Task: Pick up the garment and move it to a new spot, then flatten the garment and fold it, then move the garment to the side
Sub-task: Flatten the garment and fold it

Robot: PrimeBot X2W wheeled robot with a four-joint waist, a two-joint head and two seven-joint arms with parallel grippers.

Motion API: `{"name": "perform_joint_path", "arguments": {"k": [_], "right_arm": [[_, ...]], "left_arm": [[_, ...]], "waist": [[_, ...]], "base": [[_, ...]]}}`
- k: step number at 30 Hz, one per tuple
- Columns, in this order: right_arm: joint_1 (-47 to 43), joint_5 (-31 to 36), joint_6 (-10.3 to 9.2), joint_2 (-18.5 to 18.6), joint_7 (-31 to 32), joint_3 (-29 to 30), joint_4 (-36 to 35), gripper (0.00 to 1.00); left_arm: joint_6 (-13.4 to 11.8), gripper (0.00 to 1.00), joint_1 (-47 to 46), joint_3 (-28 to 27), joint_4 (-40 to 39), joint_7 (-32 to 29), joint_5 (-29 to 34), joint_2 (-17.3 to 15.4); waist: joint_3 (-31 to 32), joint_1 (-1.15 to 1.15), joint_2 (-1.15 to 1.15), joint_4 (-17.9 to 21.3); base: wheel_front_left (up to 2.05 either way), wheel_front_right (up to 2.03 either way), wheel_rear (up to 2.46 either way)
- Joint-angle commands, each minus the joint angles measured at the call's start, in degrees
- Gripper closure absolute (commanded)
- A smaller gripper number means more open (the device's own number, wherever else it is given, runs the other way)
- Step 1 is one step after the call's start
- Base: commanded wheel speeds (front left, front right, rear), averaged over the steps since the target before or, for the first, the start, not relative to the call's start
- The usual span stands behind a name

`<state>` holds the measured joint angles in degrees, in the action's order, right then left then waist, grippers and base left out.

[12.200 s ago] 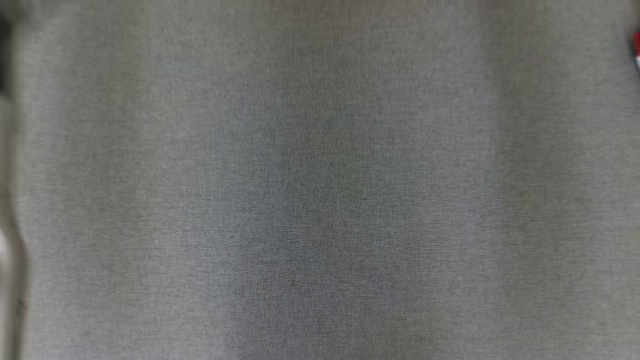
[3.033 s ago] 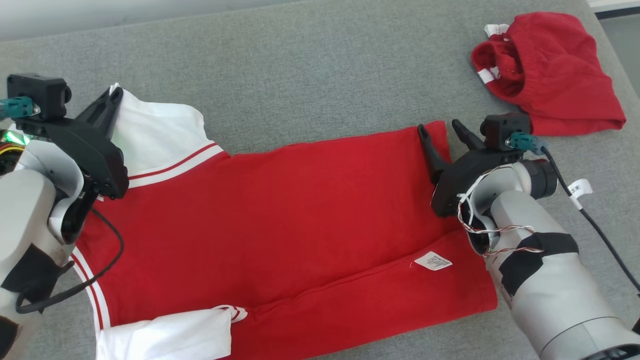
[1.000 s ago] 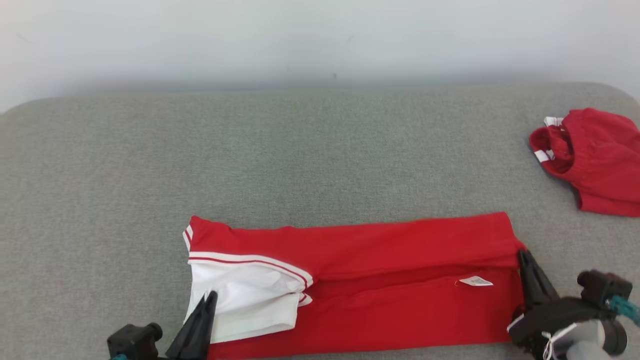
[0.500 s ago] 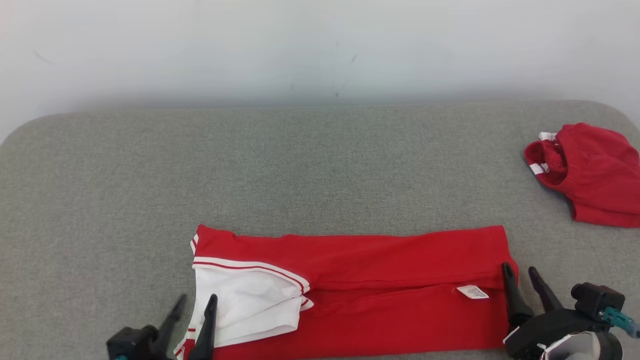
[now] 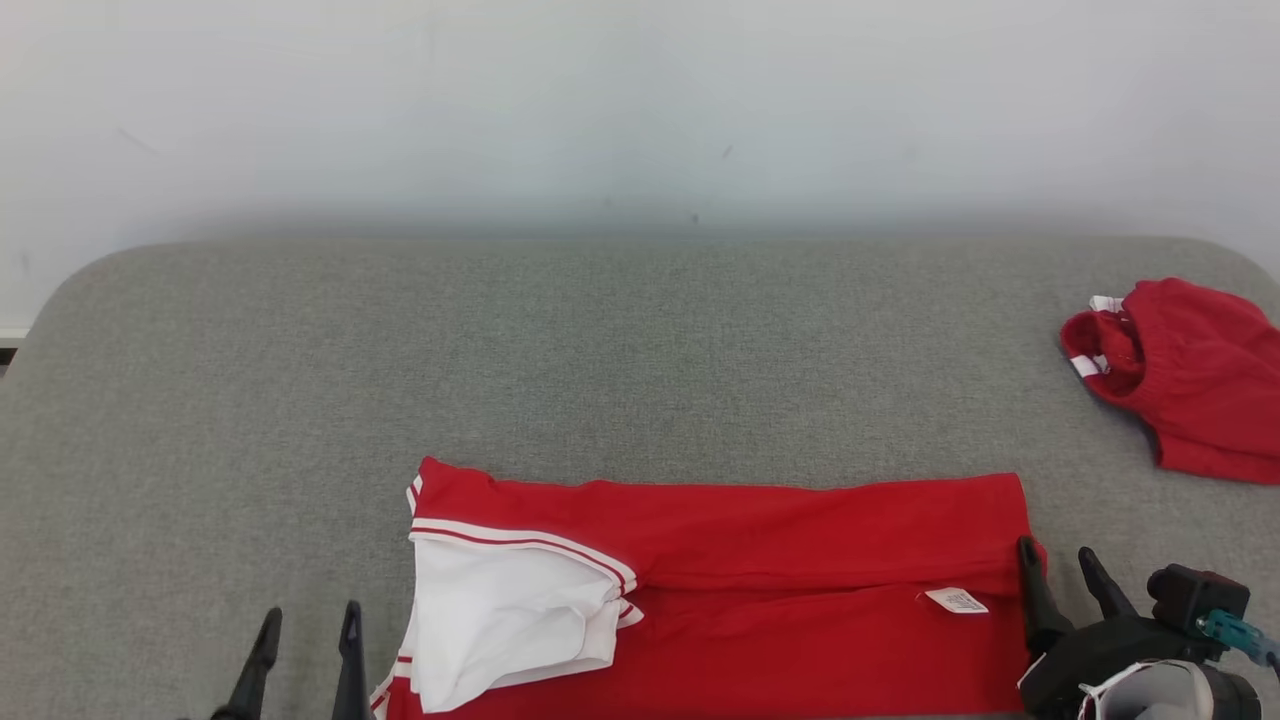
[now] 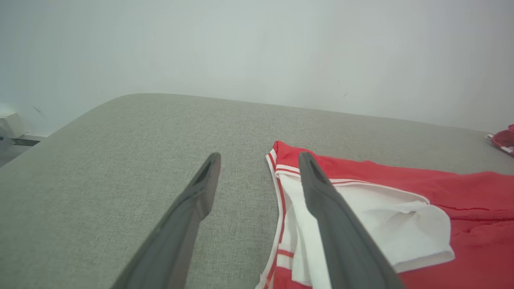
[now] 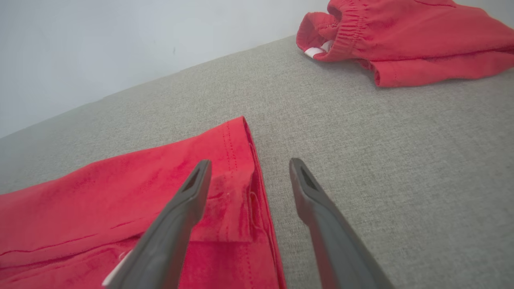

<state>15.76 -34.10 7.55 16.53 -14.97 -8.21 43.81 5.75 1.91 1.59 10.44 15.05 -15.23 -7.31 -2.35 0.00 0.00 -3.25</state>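
Garment (image 5: 800,545) lies between left fingers (image 5: 349,660) and right fingers (image 5: 1033,590).

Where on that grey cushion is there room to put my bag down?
Bare: the wide cushion strip between the wall and the folded shirt, and its left end. Crowded: the right side, with the right tool at the shirt's edge and red shorts beyond.

A grey fabric surface (image 5: 640,350) with rounded corners meets a plain pale wall (image 5: 640,100).
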Motion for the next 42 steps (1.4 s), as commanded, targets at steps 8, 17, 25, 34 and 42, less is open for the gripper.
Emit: {"name": "perform_joint_path", "arguments": {"k": [8,17,25,34,42], "right_arm": [[4.79,0.27,-0.13,-1.08,2.51,-0.95,10.94,0.00],[5.67,-2.64,-0.13,-2.19,5.14,-4.33,15.21,1.00],[6.03,-4.59,-0.14,1.99,2.39,-5.31,16.08,1.00],[3.48,-5.55,-0.14,9.46,0.47,-5.04,14.94,1.00],[1.71,-9.88,-0.13,7.05,1.81,-9.05,2.49,1.00]], "left_arm": [[1.49,0.00,2.81,-3.34,0.41,0.14,4.25,3.19],[1.68,0.00,3.27,-5.50,0.98,0.14,5.60,4.25],[1.74,0.00,4.03,-5.94,1.60,0.14,5.11,4.46],[1.70,0.00,4.92,-6.17,1.64,0.14,3.94,4.46],[1.70,0.00,5.63,-7.90,1.55,0.14,4.98,4.47]], "waist": [[0.29,0.00,0.00,-1.65],[0.47,0.00,0.00,-2.08],[1.69,0.00,0.00,-1.46],[2.74,0.00,0.00,-0.33],[3.24,0.00,0.00,1.58]], "base": [[0.00,0.00,0.00],[0.00,0.00,0.00],[0.00,0.00,0.00],[0.00,0.00,0.00],[0.00,0.00,0.00]]}}
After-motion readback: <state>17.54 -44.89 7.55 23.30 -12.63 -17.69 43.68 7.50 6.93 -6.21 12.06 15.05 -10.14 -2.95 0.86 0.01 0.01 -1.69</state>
